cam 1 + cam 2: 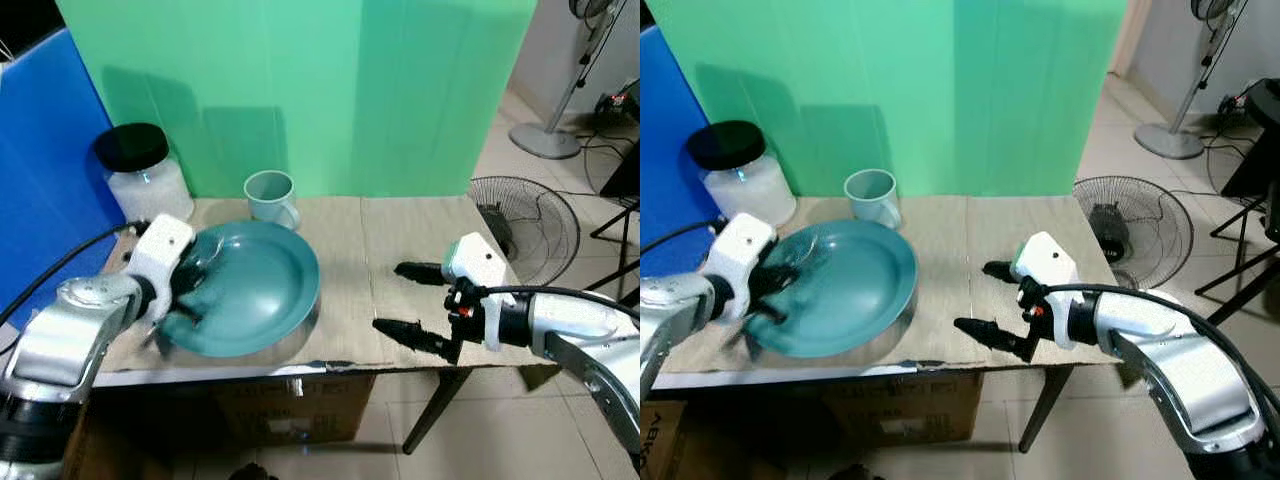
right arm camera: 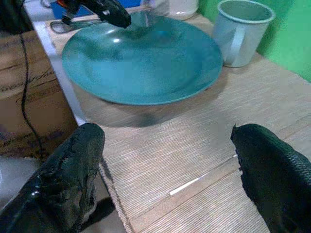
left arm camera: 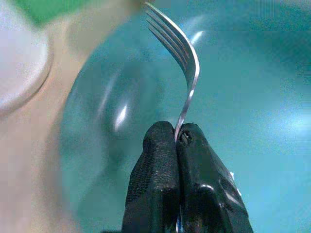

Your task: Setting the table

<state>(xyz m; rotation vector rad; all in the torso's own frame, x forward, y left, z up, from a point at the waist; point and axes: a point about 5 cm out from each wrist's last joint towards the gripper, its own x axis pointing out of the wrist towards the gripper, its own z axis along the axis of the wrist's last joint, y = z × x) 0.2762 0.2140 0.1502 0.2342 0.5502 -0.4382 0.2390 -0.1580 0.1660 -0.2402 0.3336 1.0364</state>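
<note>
The left gripper (image 3: 176,138) is clenched on the handle of a silver fork (image 3: 183,68), its two black fingers (image 3: 155,170) pressed together with the metal pinched between them; the fork rises from the fingertips with its tines curving out over the teal plate (image 1: 262,290), which lies directly under and ahead of this gripper on the near left part of the table (image 1: 400,250). In the head views that gripper sits at the plate's near-left rim, the silver forearm reaching in from the robot's left and partly hiding that edge of the plate. Across the table, well apart from the plate, the right gripper (image 1: 412,303) hovers low over the woven beige mat with its fingers (image 2: 73,174) spread wide and nothing between them; bare mat with a pale seam line lies in the gap. Ahead of the right gripper, along its fingers, stand the plate and, beyond it, a pale green mug (image 2: 240,31) just beside the plate's far rim, close to it but whether touching cannot be told. Farther back from the left gripper, at the table's far left corner, stands a white jar with a black lid (image 1: 140,170). Behind the table rises a green backdrop (image 1: 330,90) with a blue panel (image 1: 40,170) to its left; beyond the right gripper, off the table, a floor fan (image 1: 535,225) rests on the tiled floor, and a standing fan (image 1: 560,110) is farther away
</note>
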